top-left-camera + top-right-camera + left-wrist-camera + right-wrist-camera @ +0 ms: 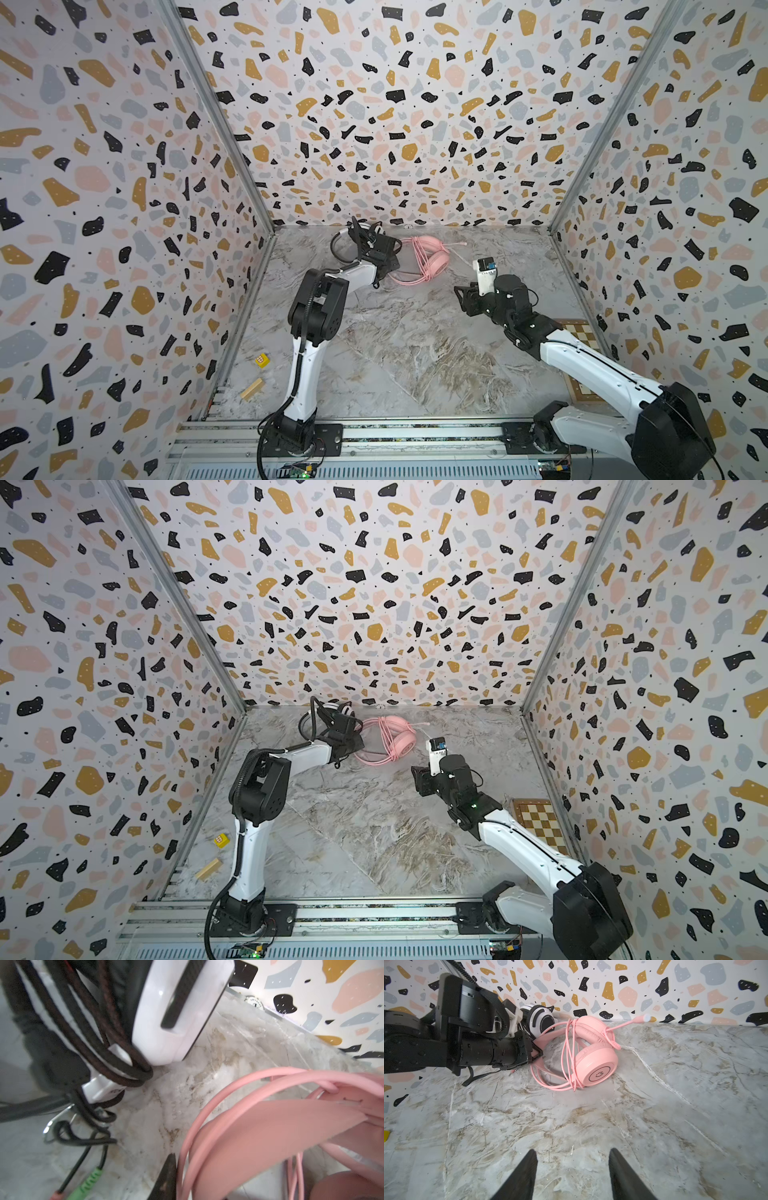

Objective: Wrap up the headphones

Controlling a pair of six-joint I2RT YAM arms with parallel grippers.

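Wrapping seems nearly done. The pink headset point(596, 1064) is seen bound, ahead of the empty, spread right gripper point(572, 1167). The white headset point(542, 1020), black cable point(104, 1043) coiled, lies beside the left gripper point(392, 255), whose state cannot be told. A clean withdrawal is called for next.

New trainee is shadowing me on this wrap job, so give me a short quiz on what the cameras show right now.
1. In both top views, which lies further left: the pink headset or the white headset?
2. True or false: the pink headset's cable is looped around it.
3. The right fingers hold: A) the pink headset, B) the white headset, C) nothing.

Key: 1 white headset; 2 true; 3 C.
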